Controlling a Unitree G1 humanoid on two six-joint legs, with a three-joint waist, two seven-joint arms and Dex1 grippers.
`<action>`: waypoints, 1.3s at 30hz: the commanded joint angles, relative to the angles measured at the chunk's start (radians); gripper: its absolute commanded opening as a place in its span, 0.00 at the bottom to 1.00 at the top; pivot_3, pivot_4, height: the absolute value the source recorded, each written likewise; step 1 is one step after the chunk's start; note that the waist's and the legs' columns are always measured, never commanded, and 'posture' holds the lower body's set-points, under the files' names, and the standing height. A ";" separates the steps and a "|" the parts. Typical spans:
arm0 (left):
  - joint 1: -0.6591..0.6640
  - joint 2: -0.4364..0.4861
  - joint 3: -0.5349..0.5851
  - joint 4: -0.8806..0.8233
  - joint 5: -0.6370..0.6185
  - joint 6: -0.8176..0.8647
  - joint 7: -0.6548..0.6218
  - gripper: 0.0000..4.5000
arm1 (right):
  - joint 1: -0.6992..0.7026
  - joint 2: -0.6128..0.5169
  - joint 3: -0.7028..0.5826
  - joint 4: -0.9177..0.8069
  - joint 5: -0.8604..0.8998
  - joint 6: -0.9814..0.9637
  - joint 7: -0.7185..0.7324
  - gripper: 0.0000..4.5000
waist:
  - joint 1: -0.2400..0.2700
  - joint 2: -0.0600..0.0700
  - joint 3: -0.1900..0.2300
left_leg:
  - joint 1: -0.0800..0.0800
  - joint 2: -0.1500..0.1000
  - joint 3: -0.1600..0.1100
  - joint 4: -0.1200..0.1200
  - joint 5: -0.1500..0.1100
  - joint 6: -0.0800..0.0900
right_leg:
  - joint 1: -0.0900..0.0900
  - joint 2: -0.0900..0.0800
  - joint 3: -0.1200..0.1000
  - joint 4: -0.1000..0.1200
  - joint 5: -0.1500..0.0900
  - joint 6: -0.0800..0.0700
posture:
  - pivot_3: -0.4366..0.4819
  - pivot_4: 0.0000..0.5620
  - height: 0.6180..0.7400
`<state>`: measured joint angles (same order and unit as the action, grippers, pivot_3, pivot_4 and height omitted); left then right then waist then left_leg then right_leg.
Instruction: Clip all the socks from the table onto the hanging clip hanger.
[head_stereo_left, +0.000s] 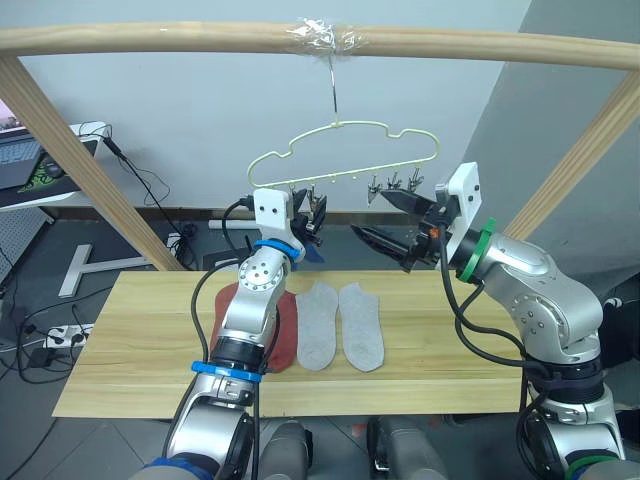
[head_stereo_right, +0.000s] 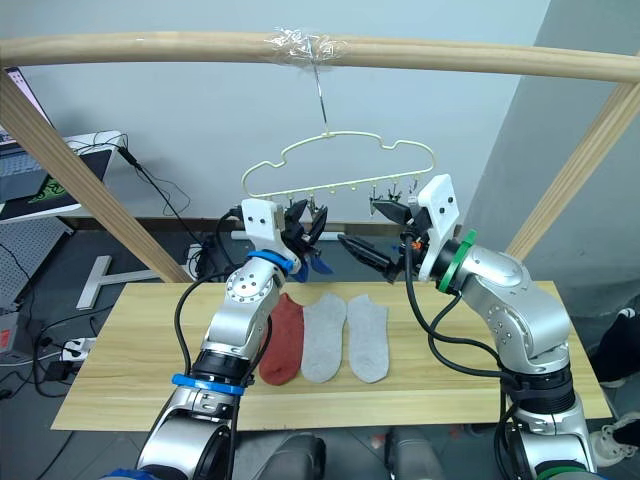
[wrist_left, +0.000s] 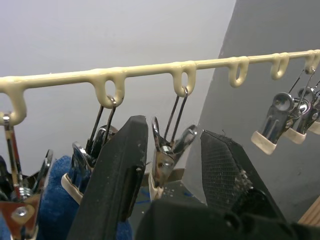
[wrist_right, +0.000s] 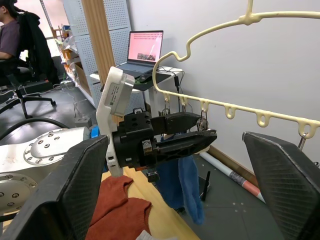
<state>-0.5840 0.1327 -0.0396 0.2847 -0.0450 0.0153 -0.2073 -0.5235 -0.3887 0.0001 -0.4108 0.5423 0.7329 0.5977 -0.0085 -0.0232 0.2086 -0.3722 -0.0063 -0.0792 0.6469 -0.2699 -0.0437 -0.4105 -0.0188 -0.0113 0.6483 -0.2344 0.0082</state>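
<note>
Up at the hanger's left end: a blue sock (wrist_right: 182, 182) is seen already hung from a clip, drooping below the wire.
Left gripper (head_stereo_left: 311, 216): raised to the bottom rail of the clip hanger (head_stereo_left: 340, 155), fingers parted a little, with a silver metal clip (wrist_left: 162, 160) between them; nothing appears to be held.
Key relation: that clip hangs directly between the left fingertips, long axis vertical, so the left arm is judged much the nearer for pinching it.
Table centre: on the table (head_stereo_left: 150, 340) lie a rust-red sock (head_stereo_right: 285, 340), partly hidden by the left arm, and beside it two light grey socks (head_stereo_left: 318, 338) and (head_stereo_left: 361, 338), side by side, toes toward the near edge, well below both grippers.
Right gripper (head_stereo_left: 392, 232): held level near the hanger's right clips, fingers spread wide, empty, pointing left.
Judgement: several socks are still to be clipped; a sock must be lifted before any clip is of use.
</note>
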 joint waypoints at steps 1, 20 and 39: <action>-0.024 -0.002 0.006 -0.008 0.009 -0.024 0.005 0.45 | -0.021 -0.004 -0.025 -0.027 0.026 -0.014 -0.003 1.00 | 0.000 0.000 0.000 | 0.000 0.000 0.000 0.000 0.000 0.000 | 0.000 0.000 0.000 0.000 0.000 0.000 | 0.41 0.28 1.00; -0.037 -0.015 0.016 0.013 -0.011 -0.028 -0.013 0.00 | -0.013 -0.016 -0.021 -0.032 0.045 -0.010 -0.021 1.00 | -0.011 0.000 0.000 | 0.000 0.000 0.000 0.000 0.000 0.000 | 0.000 0.000 0.000 0.001 0.000 0.000 | 0.40 0.30 1.00; 0.069 0.020 0.030 -0.175 -0.060 0.121 -0.071 0.00 | 0.063 0.071 0.357 0.526 -0.428 -0.360 -0.062 1.00 | -0.021 0.000 0.000 | 0.004 0.000 0.003 0.000 0.000 0.000 | 0.000 0.000 0.002 0.003 0.000 0.000 | 0.45 0.32 1.00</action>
<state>-0.5199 0.1505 -0.0124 0.1576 -0.0966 0.1312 -0.2752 -0.4276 -0.3306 0.3501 0.0931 0.1374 0.4332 0.5238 -0.0299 -0.0235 0.2084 -0.3683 -0.0059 -0.0767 0.6470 -0.2698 -0.0438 -0.4102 -0.0188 -0.0092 0.6521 -0.2343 0.0082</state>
